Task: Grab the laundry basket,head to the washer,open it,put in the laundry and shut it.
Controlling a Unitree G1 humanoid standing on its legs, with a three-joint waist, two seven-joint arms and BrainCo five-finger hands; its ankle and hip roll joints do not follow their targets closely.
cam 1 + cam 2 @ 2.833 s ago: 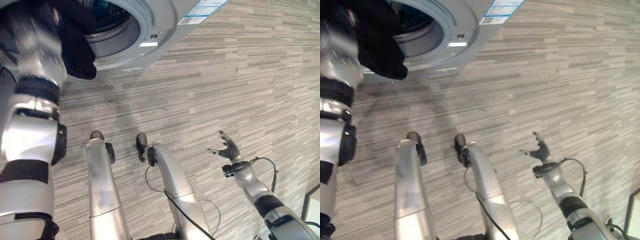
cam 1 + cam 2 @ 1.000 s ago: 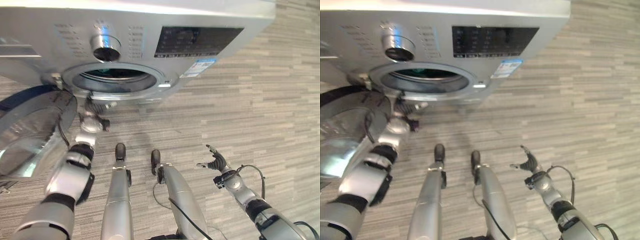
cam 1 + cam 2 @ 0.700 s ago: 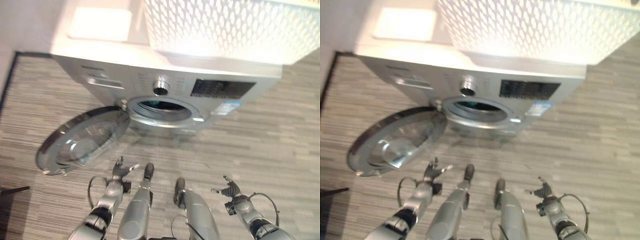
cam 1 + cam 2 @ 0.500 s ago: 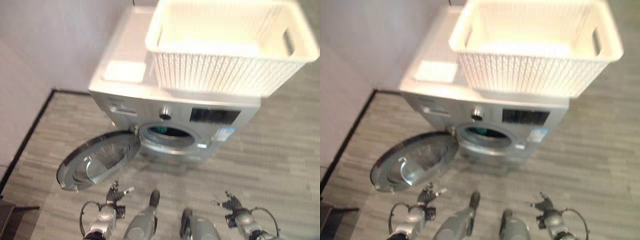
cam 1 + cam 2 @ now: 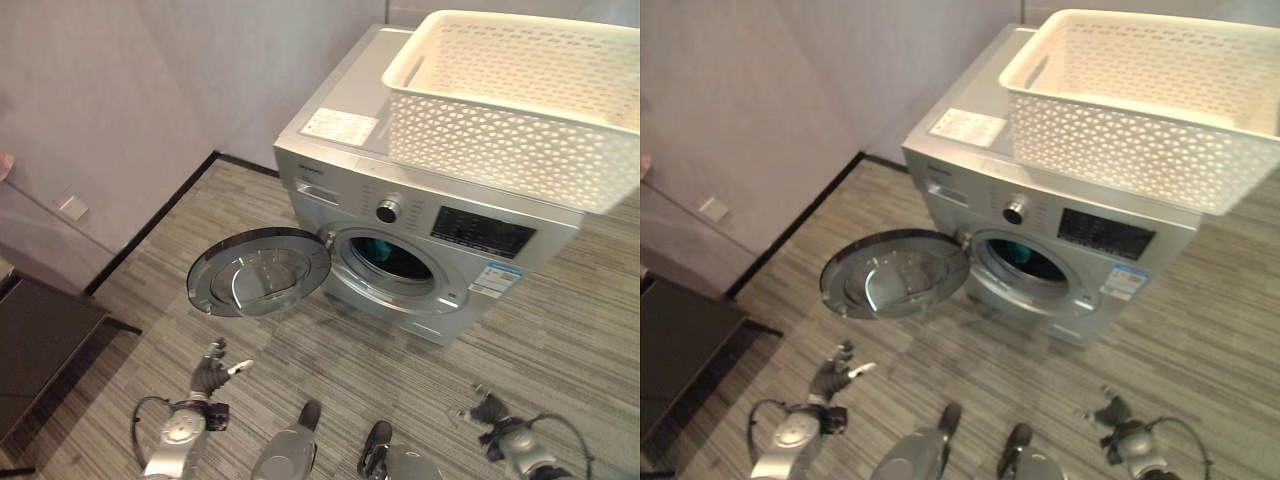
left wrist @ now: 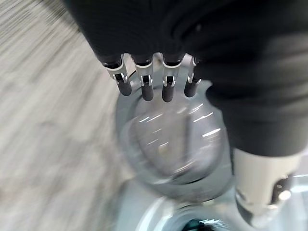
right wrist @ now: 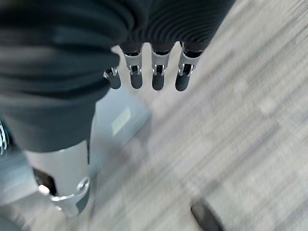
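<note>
The washer [image 5: 420,250] stood ahead of the robot with its round door [image 5: 258,272] swung fully open to the robot's left, standing upright on its side hinge, the dark drum opening [image 5: 392,260] exposed just beside it. The door lay ahead of the left hand [image 5: 211,374], which was much the nearer of the two; the right hand [image 5: 492,412] hung low on the other side, well apart from the door. Both hands held nothing: the left hand's fingers [image 6: 144,86] were relaxed and spread toward the door, and the right hand's fingers [image 7: 156,77] were loosely straight over the floor. Judged from this, shutting called for the left hand to sweep the door rightward onto the opening. There was one washer, one door, and one white laundry basket [image 5: 520,100], which sat on the washer's top, apparently empty.
</note>
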